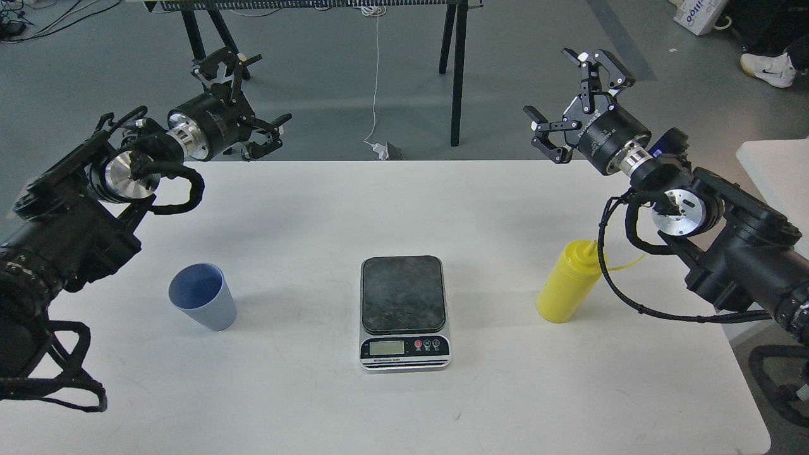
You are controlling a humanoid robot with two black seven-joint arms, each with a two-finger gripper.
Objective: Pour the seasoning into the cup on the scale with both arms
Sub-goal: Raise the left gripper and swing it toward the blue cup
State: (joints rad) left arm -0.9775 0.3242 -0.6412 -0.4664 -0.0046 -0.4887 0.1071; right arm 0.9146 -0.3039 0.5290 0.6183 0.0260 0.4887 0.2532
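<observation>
You see the scale [404, 313] sitting near the middle of the white table [303, 208], its dark weighing plate bare and its silver front facing you; the small display is too small to read, and the button markings cannot be made out either. The cup [203, 305] stands upright on the table well to the left of the scale, mouth open toward you, nothing visible inside it. The seasoning [567, 282] stands upright on the right side, well apart from the scale; its nozzle tip runs behind a black cable of the right arm, so you cannot follow the tip or the cap clearly. Your left gripper [253, 98] hangs above the far left edge of the table with its fingers spread wide and nothing between them, though the dark fingers blend with the table leg [196, 38] behind. Your right gripper [572, 95] is raised over the far right edge, fingers also splayed wide and empty. Both arms' thick rear parts are cut off by the picture's edges.
</observation>
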